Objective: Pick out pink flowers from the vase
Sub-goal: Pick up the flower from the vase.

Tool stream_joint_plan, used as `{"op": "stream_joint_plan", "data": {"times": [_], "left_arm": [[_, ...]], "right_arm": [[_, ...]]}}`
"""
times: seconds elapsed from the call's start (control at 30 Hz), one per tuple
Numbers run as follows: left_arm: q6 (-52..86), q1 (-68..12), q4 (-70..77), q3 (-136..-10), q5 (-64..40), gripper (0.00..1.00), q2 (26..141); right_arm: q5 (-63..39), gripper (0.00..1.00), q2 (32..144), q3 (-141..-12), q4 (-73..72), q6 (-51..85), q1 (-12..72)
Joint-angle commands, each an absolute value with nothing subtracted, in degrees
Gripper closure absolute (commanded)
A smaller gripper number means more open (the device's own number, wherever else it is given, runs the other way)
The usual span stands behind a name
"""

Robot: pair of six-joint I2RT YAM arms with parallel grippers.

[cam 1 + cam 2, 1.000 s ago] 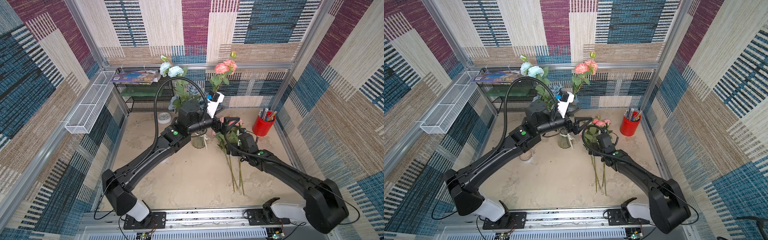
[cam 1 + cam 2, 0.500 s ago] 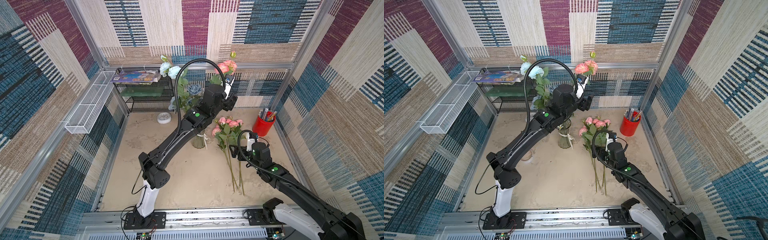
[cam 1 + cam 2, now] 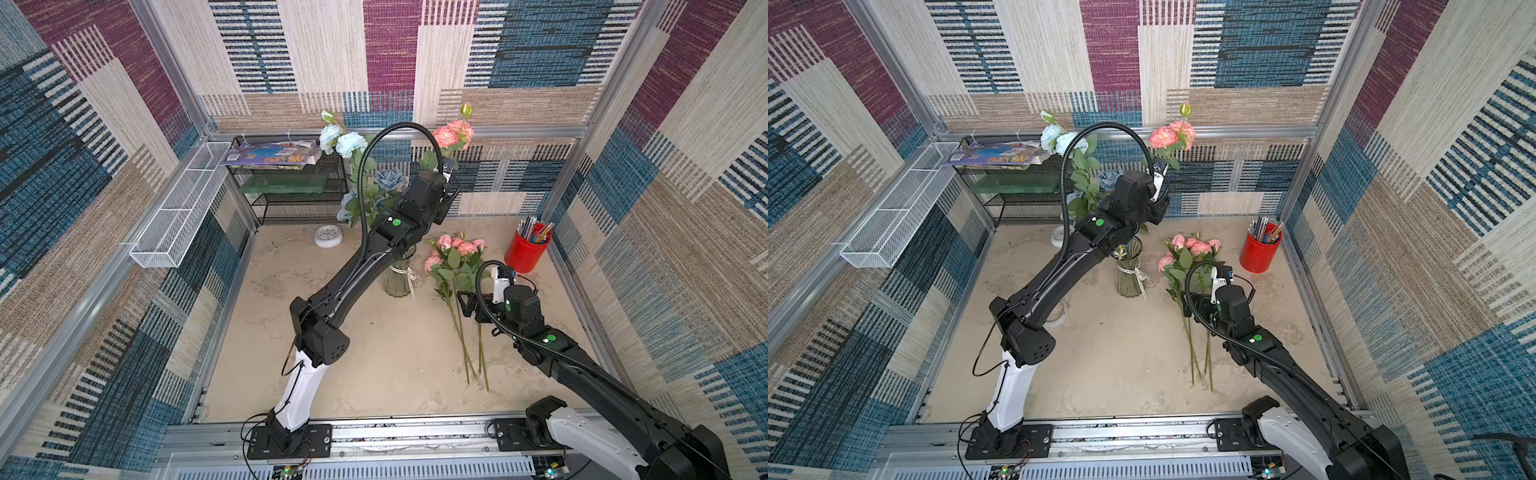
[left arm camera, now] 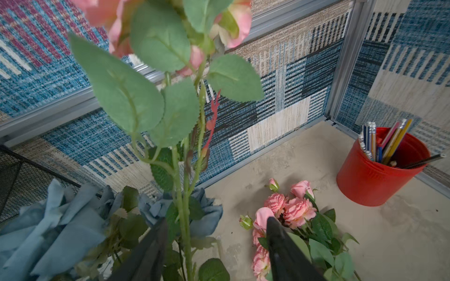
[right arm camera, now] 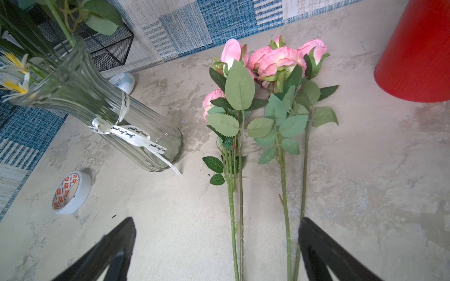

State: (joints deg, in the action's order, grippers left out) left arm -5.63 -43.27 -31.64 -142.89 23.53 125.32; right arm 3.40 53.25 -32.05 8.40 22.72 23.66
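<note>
The clear ribbed glass vase, with a pale printed ribbon tied round its neck, stands near the middle of the mottled beige table, and a tall pink-to-peach bloom on a long green stem rises from it beside pale aqua-white blooms and dusty-blue fabric roses. The left gripper is raised above the vase at the tall pink stem; its black jaws stand apart on either side of that green stem, one jaw close against it and the other clear, so nothing is clamped. A bunch of pink flowers with green leaves lies flat on the table just beside the vase, blooms toward the back wall and stems toward the front rail. The right gripper hovers low over those stems with its jaws wide apart and holding nothing. A red metal cup of pencils sits near the right back corner, a white roll of tape lies near the vase, and a black mesh shelf stands against the back wall.
</note>
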Motion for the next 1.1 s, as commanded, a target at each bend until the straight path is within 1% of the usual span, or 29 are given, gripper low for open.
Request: {"op": "stream_joint_plan", "data": {"times": [0.0,0.23,0.33,0.4,0.47,0.63,0.73,1.07], "left_arm": [[-2.1,-41.9,-31.11,-142.9,20.44,0.44,126.1],[-1.82,-40.99,-28.64,-141.9,14.29,0.58,126.73],[-1.93,-40.88,-28.48,-141.95,12.4,0.7,127.08],[-1.69,-40.86,-28.56,-141.88,11.2,0.8,127.11],[-1.58,-40.87,-28.72,-141.77,10.69,0.86,127.09],[-1.69,-40.72,-30.26,-141.64,11.24,0.96,126.85],[-1.76,-40.77,-30.74,-140.6,11.55,1.0,125.84],[-2.0,-40.76,-29.4,-137.46,11.27,1.0,121.19]], "right_arm": [[2.99,0.01,53.28,-31.82,5.75,23.11,23.6],[2.86,0.01,53.4,-31.56,5.45,23.17,23.29],[2.69,0.01,53.62,-31.61,5.49,23.07,23.21],[2.65,0.01,53.73,-31.49,5.38,23.2,23.12],[2.49,0.01,53.85,-31.45,5.27,23.19,22.94],[2.03,0.01,54.22,-31.4,5.23,23.2,22.68],[1.98,0.01,54.23,-31.38,5.19,23.17,22.63],[1.84,0.01,54.4,-31.46,5.01,23.14,22.58]]}}
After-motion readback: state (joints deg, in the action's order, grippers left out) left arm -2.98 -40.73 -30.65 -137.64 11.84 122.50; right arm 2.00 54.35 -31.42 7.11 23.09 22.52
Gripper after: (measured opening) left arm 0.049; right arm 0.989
